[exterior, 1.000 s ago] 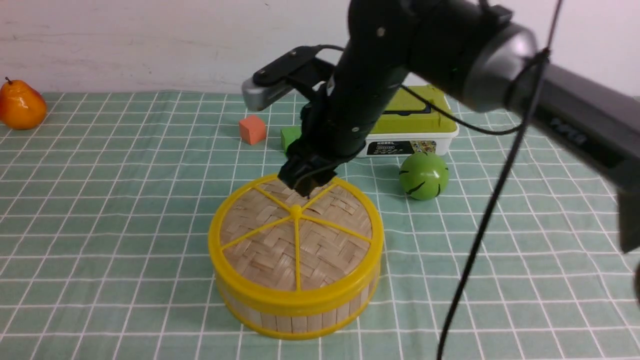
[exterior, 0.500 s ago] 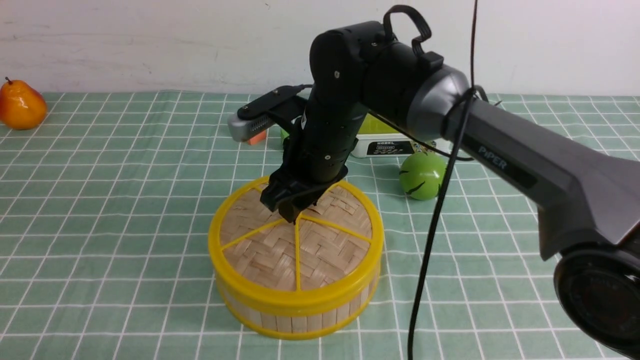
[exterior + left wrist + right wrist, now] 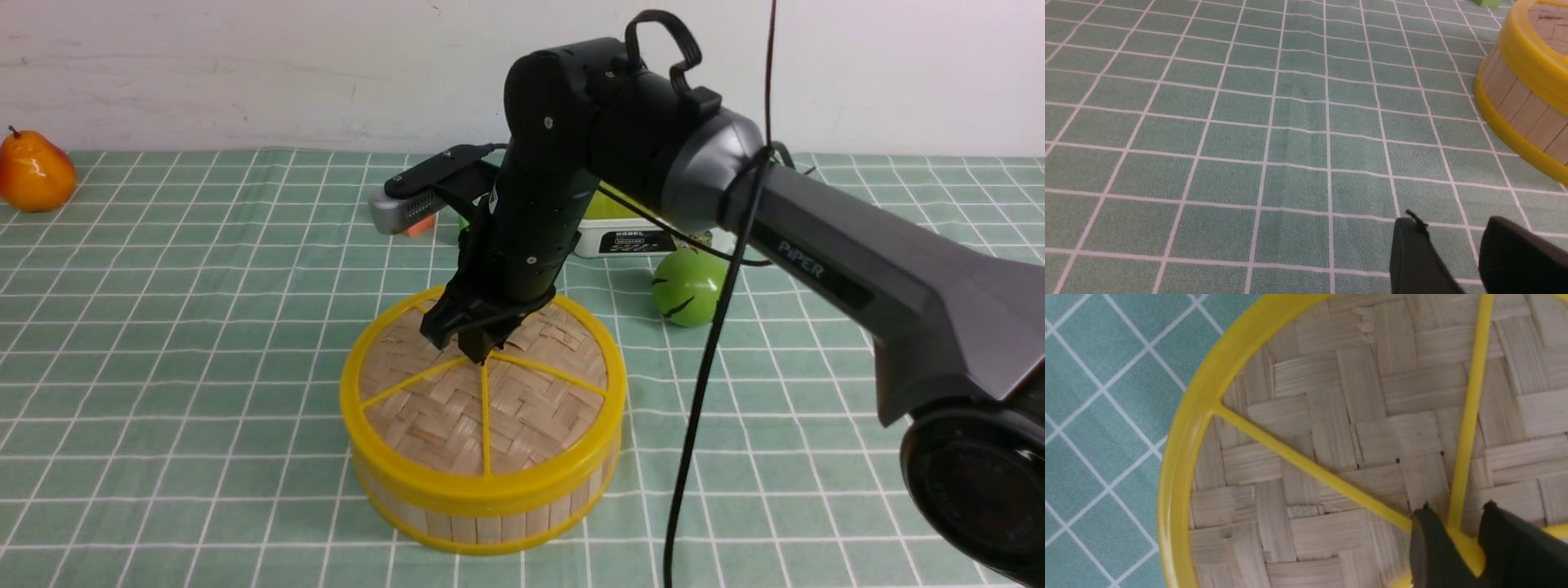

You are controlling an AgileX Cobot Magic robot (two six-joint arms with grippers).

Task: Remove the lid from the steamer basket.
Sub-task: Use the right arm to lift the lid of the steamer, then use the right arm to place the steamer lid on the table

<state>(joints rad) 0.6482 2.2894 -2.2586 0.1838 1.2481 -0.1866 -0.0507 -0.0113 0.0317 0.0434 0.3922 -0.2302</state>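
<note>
The steamer basket (image 3: 490, 523) stands mid-table with the lid (image 3: 482, 408) seated flat on it. My right gripper (image 3: 478, 351) points down at the lid's centre. In the right wrist view the right gripper (image 3: 1457, 506) has its two fingers on either side of the yellow centre knob (image 3: 1466, 547), closed against it. The woven lid (image 3: 1372, 428) fills that view. My left gripper (image 3: 1449, 222) is low over the cloth, jaws a little apart and empty. The basket wall (image 3: 1515, 94) lies ahead of it and to one side. The left arm is out of the front view.
A white box with a green lid (image 3: 645, 237) and a green ball (image 3: 690, 286) sit behind the basket on the right. An orange cube (image 3: 420, 224) is half hidden behind the right wrist. An orange pear (image 3: 33, 171) sits at the far left edge.
The right arm came down and towards me, bringing the gripper from the lid's far edge onto its centre knob. Over the last half second it hardly moved. The lid has not shifted.
</note>
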